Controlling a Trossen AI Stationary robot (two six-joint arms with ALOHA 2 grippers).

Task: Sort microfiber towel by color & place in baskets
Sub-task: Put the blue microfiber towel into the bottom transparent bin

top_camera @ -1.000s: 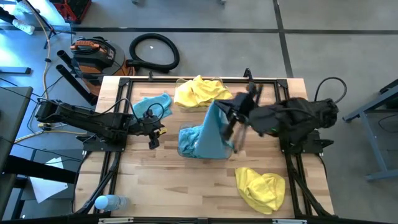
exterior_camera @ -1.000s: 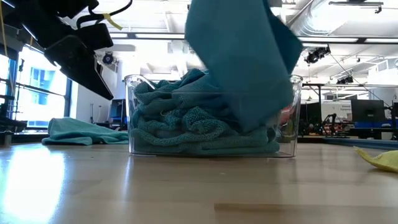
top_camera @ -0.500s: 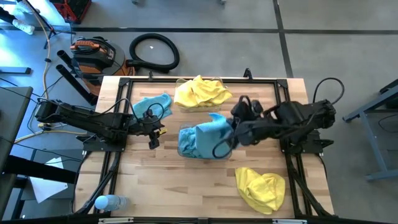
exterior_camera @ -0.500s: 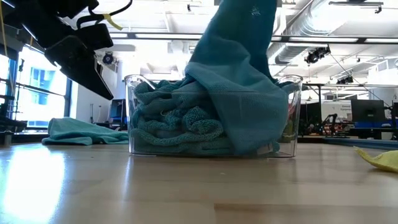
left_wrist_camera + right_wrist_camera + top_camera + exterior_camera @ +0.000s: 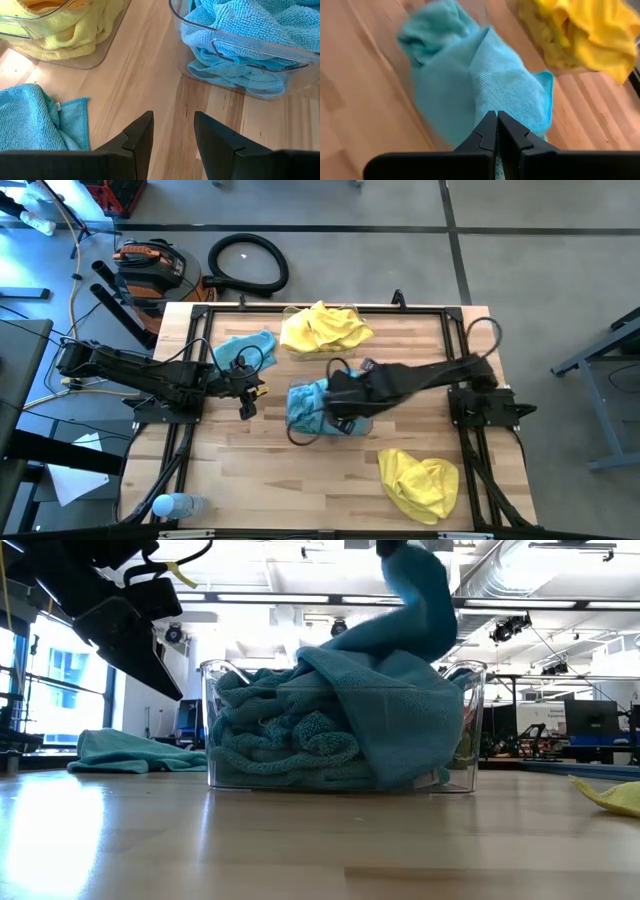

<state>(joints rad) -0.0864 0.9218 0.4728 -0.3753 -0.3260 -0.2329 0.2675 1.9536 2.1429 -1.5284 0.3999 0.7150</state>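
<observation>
the right gripper (image 5: 497,131) has its fingers pinched tight on a blue towel (image 5: 400,710), draped below them over the blue-filled basket (image 5: 215,720). lower it fully inside before letting go (one fold overhangs the wall). the left gripper (image 5: 172,132), fingers parted and empty, waits beside that basket.

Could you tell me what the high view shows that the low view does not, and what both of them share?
Only the high view shows the basket of yellow towels at the far edge, the whole loose yellow towel near the front, and the right end effector lowered over the blue basket.

Only the low view shows a towel draped over that basket's rim and down its outer wall.

Both show the blue-filled basket and the loose blue towel on the table.
</observation>
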